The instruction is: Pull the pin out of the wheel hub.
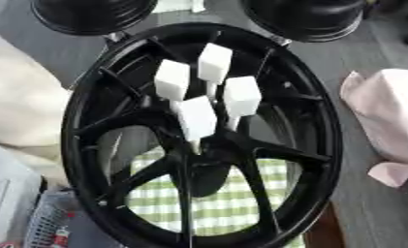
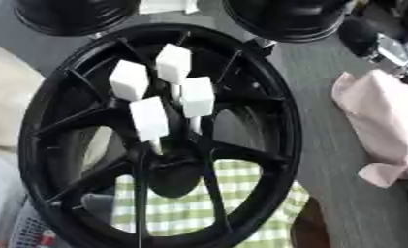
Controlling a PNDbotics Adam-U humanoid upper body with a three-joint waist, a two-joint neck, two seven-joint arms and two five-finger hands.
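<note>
A black spoked wheel hub (image 1: 72,121) fills the middle of both views, lying over a checked cloth. Several pins with white block-shaped heads stand up from its centre (image 1: 200,162) on thin white stems. One head is at the upper left (image 1: 172,80), one at the top (image 1: 214,63), one at the right (image 1: 242,96). The nearest and lowest one (image 1: 196,117) runs down by its stem to the hub's middle. My left hand doesn't show in either view. A black and silver piece (image 2: 383,44), part of my right hand, sits at the upper right edge.
Two black round objects (image 1: 92,14) (image 1: 305,17) lie beyond the hub at the top. A pink cloth (image 1: 389,116) lies to the right on the grey table. A green and white checked cloth (image 1: 228,201) shows through the spokes. Cream fabric (image 1: 20,101) and a grey mesh item (image 1: 50,223) are at the left.
</note>
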